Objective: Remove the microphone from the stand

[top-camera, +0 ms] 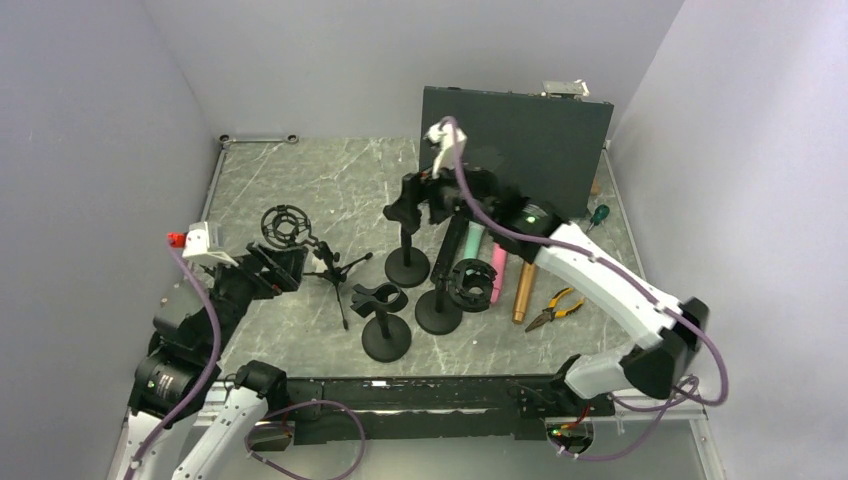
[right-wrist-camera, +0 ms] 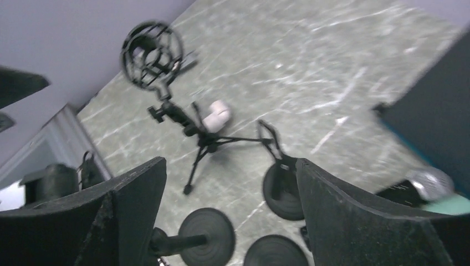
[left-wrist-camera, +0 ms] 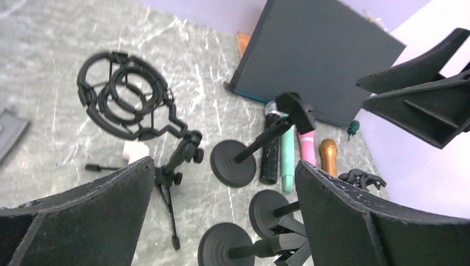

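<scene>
**Table** (top-camera: pixel 300 180): grey marble, with a dark panel (top-camera: pixel 540 140) standing upright at its far edge.

**Right gripper** (right-wrist-camera: pixel 231 163): hangs over the back stand (top-camera: pixel 407 262), jaws spread with nothing between them.

**Left gripper** (left-wrist-camera: pixel 224 163): hovers at the left beside the tripod (top-camera: pixel 330 270), jaws likewise spread and empty.

**Stands:** the tripod carries a bare shock mount (top-camera: pixel 285 225). The back stand, the mid stand (top-camera: pixel 438 312) and the front stand (top-camera: pixel 386 335) each show a clip with no mic in it.

**Mics** (top-camera: pixel 497 268): four lie side by side on the table between the stands and the panel, coloured black, teal, pink and gold.

**Small tools:** pliers (top-camera: pixel 555 308) lie just right of the gold mic, and a screwdriver (top-camera: pixel 598 215) lies near the panel's right end.

**Status, as judged:** the removal looks done, since no holder in view has a mic in it. Which of the four came off a stand cannot be told. What is left, at most, is drawing the arms clear.
</scene>
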Controlling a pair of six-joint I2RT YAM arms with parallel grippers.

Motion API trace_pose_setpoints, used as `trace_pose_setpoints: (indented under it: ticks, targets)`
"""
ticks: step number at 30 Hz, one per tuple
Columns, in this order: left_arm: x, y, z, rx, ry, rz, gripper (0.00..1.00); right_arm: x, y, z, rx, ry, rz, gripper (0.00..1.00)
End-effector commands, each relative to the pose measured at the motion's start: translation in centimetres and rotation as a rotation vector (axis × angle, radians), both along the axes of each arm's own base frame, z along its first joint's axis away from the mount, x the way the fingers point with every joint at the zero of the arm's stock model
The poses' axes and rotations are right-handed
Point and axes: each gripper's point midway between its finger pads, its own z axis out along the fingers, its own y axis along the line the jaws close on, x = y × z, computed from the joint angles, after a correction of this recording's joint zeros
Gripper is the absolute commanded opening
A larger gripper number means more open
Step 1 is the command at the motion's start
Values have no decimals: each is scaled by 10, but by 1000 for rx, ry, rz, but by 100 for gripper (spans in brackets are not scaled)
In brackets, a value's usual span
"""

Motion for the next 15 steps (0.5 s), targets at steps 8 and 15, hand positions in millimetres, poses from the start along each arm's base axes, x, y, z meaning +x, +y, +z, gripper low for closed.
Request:
trace_pose_setpoints:
  ticks: [8,15]
  targets:
    - [-34,21,126,104,-425,9,99,-8,-202,101,31,-260,-745,100]
    - [-61,41,180,142,-612,74,99,-55,-301,141,99,-330,-1013,100]
